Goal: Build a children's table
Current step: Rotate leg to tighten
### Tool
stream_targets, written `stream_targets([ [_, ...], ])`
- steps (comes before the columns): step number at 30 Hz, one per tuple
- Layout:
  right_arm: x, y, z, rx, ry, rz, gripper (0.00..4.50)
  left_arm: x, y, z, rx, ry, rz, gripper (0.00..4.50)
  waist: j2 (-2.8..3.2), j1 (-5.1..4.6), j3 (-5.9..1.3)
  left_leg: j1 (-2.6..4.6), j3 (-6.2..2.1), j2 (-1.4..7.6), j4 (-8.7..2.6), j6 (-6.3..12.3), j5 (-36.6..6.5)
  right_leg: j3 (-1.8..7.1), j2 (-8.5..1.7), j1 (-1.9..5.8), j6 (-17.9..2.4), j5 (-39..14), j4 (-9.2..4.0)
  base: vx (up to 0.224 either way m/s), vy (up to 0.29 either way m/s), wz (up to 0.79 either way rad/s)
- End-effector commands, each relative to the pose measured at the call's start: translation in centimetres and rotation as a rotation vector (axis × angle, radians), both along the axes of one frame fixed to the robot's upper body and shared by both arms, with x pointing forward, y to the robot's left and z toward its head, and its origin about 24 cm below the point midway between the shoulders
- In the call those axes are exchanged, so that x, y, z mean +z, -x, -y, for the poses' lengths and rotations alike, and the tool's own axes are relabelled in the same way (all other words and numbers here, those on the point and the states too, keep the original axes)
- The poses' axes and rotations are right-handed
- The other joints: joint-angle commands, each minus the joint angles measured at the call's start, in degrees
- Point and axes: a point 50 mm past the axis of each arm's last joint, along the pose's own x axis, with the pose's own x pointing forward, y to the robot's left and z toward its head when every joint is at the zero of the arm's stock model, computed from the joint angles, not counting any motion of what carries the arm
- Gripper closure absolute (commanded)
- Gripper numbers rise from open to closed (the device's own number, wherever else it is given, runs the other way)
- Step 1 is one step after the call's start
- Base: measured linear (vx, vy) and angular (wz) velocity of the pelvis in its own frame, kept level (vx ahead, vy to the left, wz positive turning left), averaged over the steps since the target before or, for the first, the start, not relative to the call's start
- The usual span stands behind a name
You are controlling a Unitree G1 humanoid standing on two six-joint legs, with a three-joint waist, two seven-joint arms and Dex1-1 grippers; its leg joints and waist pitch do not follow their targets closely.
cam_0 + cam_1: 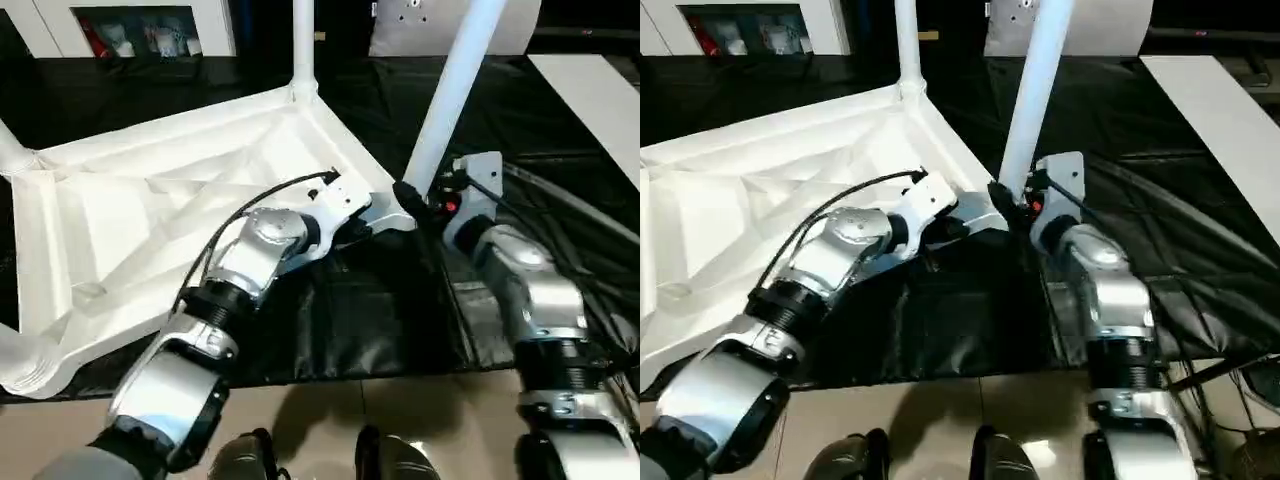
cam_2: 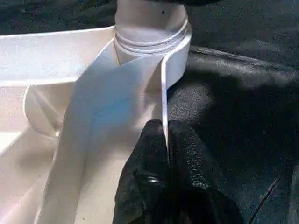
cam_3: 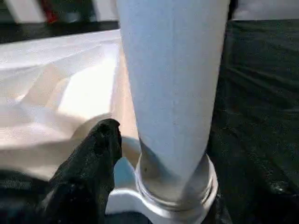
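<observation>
The children's table lies upside down on the black cover, its ribbed white top [image 1: 150,210] facing up. One leg [image 1: 450,90] stands, leaning a little, in the round socket [image 2: 152,39] of the near right corner, and another leg [image 1: 303,45] rises from the far corner. My left gripper [image 1: 362,228] is shut on the top's thin rim [image 2: 164,88] just beside that socket. My right gripper [image 1: 415,200] is around the base of the near right leg. One black finger [image 3: 93,158] stands a small gap off the tube [image 3: 173,79]; the other is to the right of it, dark against the black cover.
Leg ends show at the top's two left corners [image 1: 12,150] [image 1: 15,360]. A white panel [image 1: 600,100] lies on the black cover at the far right, and grey cables [image 1: 570,200] run beside my right forearm. White cabinets [image 1: 130,25] stand at the back. Tan floor [image 1: 330,410] borders the near edge.
</observation>
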Motion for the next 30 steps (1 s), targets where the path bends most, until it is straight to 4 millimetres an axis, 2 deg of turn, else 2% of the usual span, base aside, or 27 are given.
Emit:
stream_targets([
  [1,-0.3,0.3,0.3,0.054,0.020,-0.009,0.95,-0.1,0.6,0.2,-0.099,0.020,0.020,4.50,-0.53,0.48,-4.86,1.06,-2.16,3.74,-3.53,6.40,-10.41,2.83,-4.44,3.54,-11.69,-16.75,-3.74,0.000,0.000,0.00],
  [2,-0.3,0.3,0.3,0.054,0.020,-0.009,0.86,-0.1,0.6,0.2,-0.099,0.020,0.020,4.50,-0.75,0.34,-4.89,1.04,-2.00,3.71,-3.47,6.64,-10.13,2.92,-4.35,3.62,-11.82,-16.28,-3.69,0.000,0.000,0.00],
  [3,-0.1,0.4,1.4,0.080,0.049,0.005,0.86,-0.4,0.8,-0.5,-0.133,-0.009,0.011,4.50,-0.66,0.56,-5.03,1.05,-1.99,3.69,-3.34,7.01,-8.85,2.88,-4.34,3.71,-12.39,-14.72,-3.39,0.000,0.000,0.00],
  [4,0.0,0.5,1.8,0.097,0.059,0.015,0.62,-0.5,0.9,-0.8,-0.154,-0.021,0.011,4.50,-0.70,0.56,-5.10,1.00,-1.95,3.69,-3.24,7.36,-8.12,2.92,-4.28,3.77,-12.82,-13.46,-3.18,0.000,0.000,0.00],
  [5,0.1,0.6,2.2,0.116,0.070,0.025,0.62,-0.6,1.0,-1.1,-0.176,-0.034,0.011,4.50,-0.60,0.62,-5.17,1.01,-1.93,3.85,-3.13,8.01,-7.26,2.90,-4.28,3.71,-13.87,-11.28,-2.85,0.000,0.000,0.00],
  [6,0.3,0.9,3.1,0.177,0.110,0.039,0.56,-0.8,1.3,-1.8,-0.234,-0.065,0.003,4.50,-0.81,0.73,-5.22,0.98,-1.85,3.80,-3.00,8.67,-6.79,2.86,-4.17,3.89,-14.61,-9.72,-2.57,0.000,0.000,0.00],
  [7,0.6,1.8,3.9,0.320,0.150,0.049,0.56,-1.2,2.1,-2.8,-0.362,-0.117,-0.022,4.50,-0.76,0.78,-5.11,0.95,-1.80,3.86,-2.96,9.49,-6.80,2.93,-4.27,3.96,-15.13,-8.80,-2.47,0.000,0.000,0.00],
  [9,0.7,2.3,4.1,0.393,0.174,0.052,0.56,-1.4,2.5,-3.3,-0.421,-0.150,-0.029,4.50,-0.57,1.05,-4.91,0.90,-1.64,4.10,-2.91,10.13,-7.33,2.98,-4.27,3.92,-15.30,-8.63,-2.32,0.000,0.000,0.00],
  [11,0.7,2.7,4.4,0.457,0.193,0.052,0.56,-1.6,2.8,-3.8,-0.470,-0.178,-0.033,4.50,-0.53,1.26,-4.95,0.96,-1.68,4.34,-2.91,9.68,-7.80,2.78,-4.12,3.86,-15.39,-9.99,-2.31,0.000,0.000,0.00],
  [13,0.7,3.4,4.6,0.555,0.198,0.036,0.56,-1.6,3.1,-4.2,-0.518,-0.193,-0.042,4.50,-0.37,1.73,-4.71,1.27,-1.75,4.60,-3.12,8.25,-10.03,2.80,-4.21,3.59,-15.34,-13.99,-2.66,0.000,0.000,0.00],
  [16,0.8,4.0,4.8,0.665,0.191,0.018,0.56,-1.6,3.7,-4.7,-0.597,-0.195,-0.065,4.50,-0.36,1.98,-4.62,1.36,-1.83,4.78,-3.32,6.84,-11.55,2.89,-4.31,3.49,-15.06,-16.08,-2.81,0.000,0.000,0.00],
  [17,0.8,4.2,4.9,0.696,0.189,0.012,0.73,-1.6,3.9,-4.8,-0.620,-0.196,-0.071,4.50,-0.40,2.06,-4.71,1.29,-1.97,4.84,-3.36,6.51,-11.64,2.90,-4.51,3.66,-15.03,-16.28,-2.75,0.000,0.000,0.00],
  [18,0.8,4.2,4.9,0.696,0.189,0.012,0.73,-1.6,3.9,-4.8,-0.620,-0.196,-0.071,4.50,-0.41,2.06,-4.70,1.35,-1.89,4.80,-3.35,6.37,-11.78,2.94,-4.42,3.48,-15.03,-16.29,-2.76,0.000,0.000,0.00],
  [19,0.7,4.7,4.9,0.779,0.176,-0.011,0.73,-1.5,4.2,-5.2,-0.661,-0.202,-0.087,4.50,-0.64,2.08,-4.71,1.31,-1.91,4.72,-3.31,6.45,-11.77,2.94,-4.54,3.62,-15.11,-16.41,-2.74,0.000,0.000,0.00],
  [22,0.5,5.7,4.7,0.914,0.140,-0.072,1.00,-1.4,4.5,-5.8,-0.709,-0.216,-0.100,4.50,-0.65,2.20,-4.61,1.13,-1.93,4.71,-3.33,6.90,-11.74,2.99,-4.57,3.74,-14.69,-17.46,-2.83,0.000,0.000,0.00],
  [27,0.1,5.8,4.3,0.981,0.141,-0.082,1.45,-1.1,4.8,-6.3,-0.761,-0.219,-0.117,4.50,-0.65,2.23,-4.56,1.26,-2.01,4.78,-3.44,5.96,-11.88,2.99,-4.66,3.38,-13.92,-20.00,-3.06,0.000,0.000,0.00],
  [30,0.1,5.6,3.8,1.004,0.132,-0.071,1.67,-0.9,4.9,-6.2,-0.786,-0.207,-0.119,4.50,-0.73,2.22,-4.76,1.28,-1.96,4.79,-3.37,5.74,-11.32,2.99,-4.61,3.40,-14.50,-18.38,-2.76,0.000,0.000,0.00],
])
